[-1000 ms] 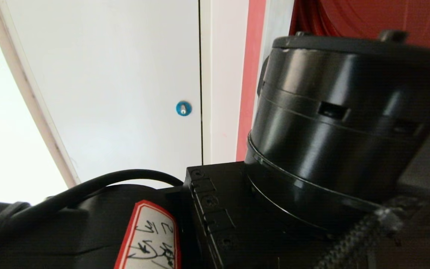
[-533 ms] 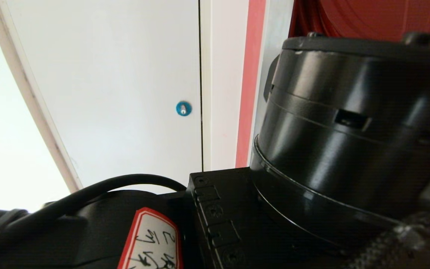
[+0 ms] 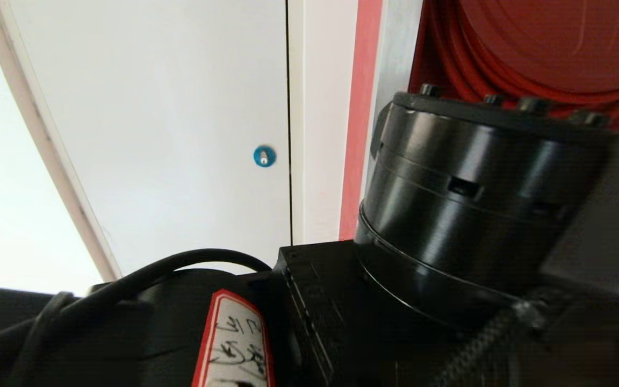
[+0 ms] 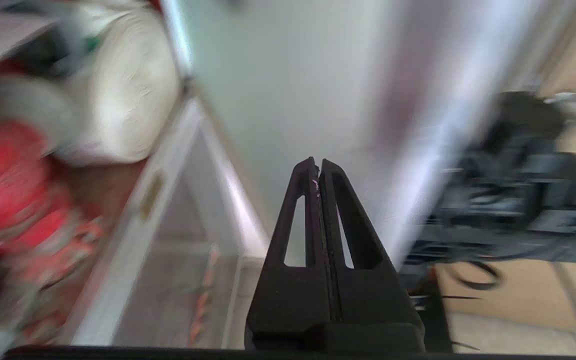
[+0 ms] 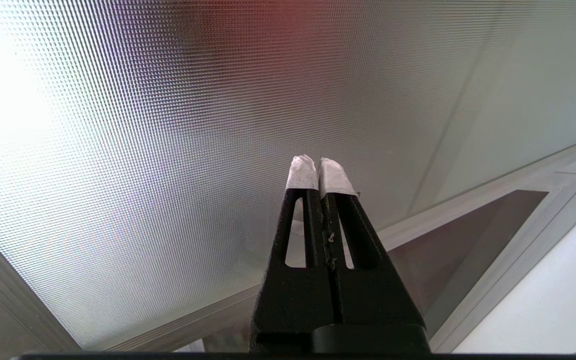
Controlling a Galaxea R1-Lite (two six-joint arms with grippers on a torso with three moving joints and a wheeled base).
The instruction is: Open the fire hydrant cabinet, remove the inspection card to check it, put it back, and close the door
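Our left arm [image 3: 481, 204] has dropped toward 5 o'clock, baring more red reel [image 3: 546, 48]; left gripper [image 4: 318, 172] pinched empty (card unseen), right gripper [image 5: 320, 172] pinched empty too; likely door-closing next.

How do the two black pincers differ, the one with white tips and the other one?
The right pincer has white wrapping on its fingertips; the left pincer is bare black. The right pincer faces a ribbed glass panel; the left pincer faces the frosted glass door of the open cabinet, which holds a white rolled hose. Both are shut and hold nothing.
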